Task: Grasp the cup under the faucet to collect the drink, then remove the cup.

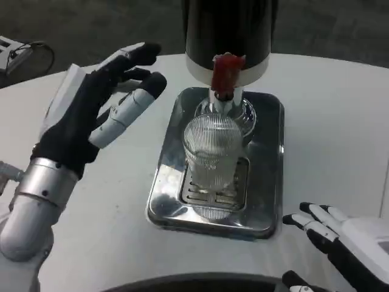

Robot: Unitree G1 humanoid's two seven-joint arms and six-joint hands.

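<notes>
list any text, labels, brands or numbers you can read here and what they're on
There are none to read.
Dispenser: black body with a white band, no print on it.
Red tap handle: plain.
Ribbed glass cup: no marking.
Metal drip tray: bare metal.
Left hand and right hand: no lettering.

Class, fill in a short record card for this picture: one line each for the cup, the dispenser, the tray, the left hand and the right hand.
cup: clear ribbed glass, upright on the tray's grate, below the faucet
dispenser: black body with a red tap lever, behind the cup
tray: shiny metal, on the white table
left hand: raised, fingers spread, left of the cup, holding nothing
right hand: low at the table's near right edge, holding nothing
</notes>
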